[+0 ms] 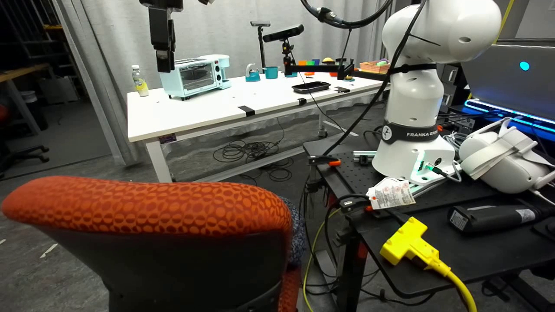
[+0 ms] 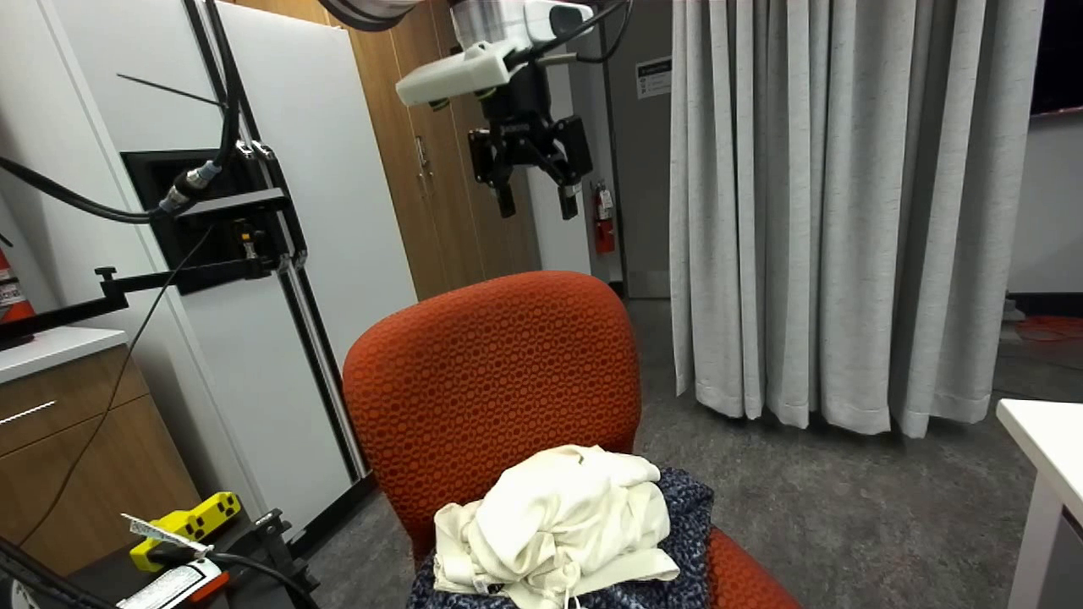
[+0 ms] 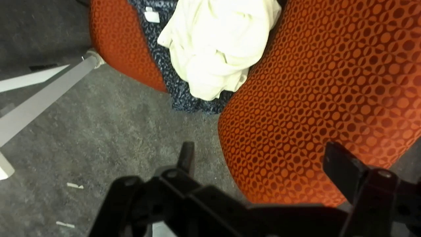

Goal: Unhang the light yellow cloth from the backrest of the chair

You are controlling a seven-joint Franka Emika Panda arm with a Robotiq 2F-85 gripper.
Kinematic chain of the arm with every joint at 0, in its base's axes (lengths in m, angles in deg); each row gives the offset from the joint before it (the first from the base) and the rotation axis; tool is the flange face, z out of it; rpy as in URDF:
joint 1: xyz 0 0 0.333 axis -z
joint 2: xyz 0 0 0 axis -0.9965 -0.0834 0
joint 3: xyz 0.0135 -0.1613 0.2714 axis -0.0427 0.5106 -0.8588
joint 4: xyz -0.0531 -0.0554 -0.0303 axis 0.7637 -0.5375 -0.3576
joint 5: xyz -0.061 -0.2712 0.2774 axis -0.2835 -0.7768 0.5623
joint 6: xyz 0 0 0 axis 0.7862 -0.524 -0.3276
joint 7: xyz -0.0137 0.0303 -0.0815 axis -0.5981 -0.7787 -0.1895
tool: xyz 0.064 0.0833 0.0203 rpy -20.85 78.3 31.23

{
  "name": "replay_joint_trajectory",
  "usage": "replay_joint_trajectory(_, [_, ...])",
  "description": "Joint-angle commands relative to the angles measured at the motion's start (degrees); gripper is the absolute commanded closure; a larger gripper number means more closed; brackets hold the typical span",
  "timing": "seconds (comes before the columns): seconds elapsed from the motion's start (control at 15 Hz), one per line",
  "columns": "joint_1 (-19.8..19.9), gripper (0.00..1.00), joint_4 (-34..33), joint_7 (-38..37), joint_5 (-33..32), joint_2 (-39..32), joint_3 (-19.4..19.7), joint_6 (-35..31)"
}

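The light yellow cloth (image 2: 563, 516) lies bunched in loose folds on the chair's seat, on top of a dark speckled fabric (image 2: 689, 541). It also shows at the top of the wrist view (image 3: 217, 46). The orange-red backrest of the chair (image 2: 499, 364) is bare and stands behind the cloth; it shows in an exterior view (image 1: 151, 208) from its back, where the cloth is hidden. My gripper (image 2: 537, 210) is open and empty, high above the backrest and apart from it. In the wrist view the gripper (image 3: 259, 148) has its fingers spread with nothing between them.
A white table (image 1: 195, 117) with a toaster oven (image 1: 197, 76), a bottle (image 1: 140, 81) and a black tray (image 1: 311, 87) stands beyond the chair. A black desk (image 1: 433, 260) with the robot base and a yellow power splitter (image 1: 409, 242) stands beside the chair. A grey curtain (image 2: 787, 211) hangs behind.
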Motion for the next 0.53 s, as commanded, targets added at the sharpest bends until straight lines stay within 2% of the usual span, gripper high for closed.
replay_joint_trajectory(0.0, [-0.3, 0.0, 3.6, 4.2, 2.3, 1.9, 0.3, -7.6])
replay_joint_trajectory(0.2, [-0.6, 0.0, 4.9, 6.6, 4.5, 1.9, 0.5, -12.0])
replay_joint_trajectory(0.27, [-0.3, 0.0, 2.7, 3.5, 2.2, 0.2, 0.2, -9.1])
replay_joint_trajectory(0.47, [-0.3, 0.0, 3.3, 4.4, 2.9, 0.2, 0.2, -10.5])
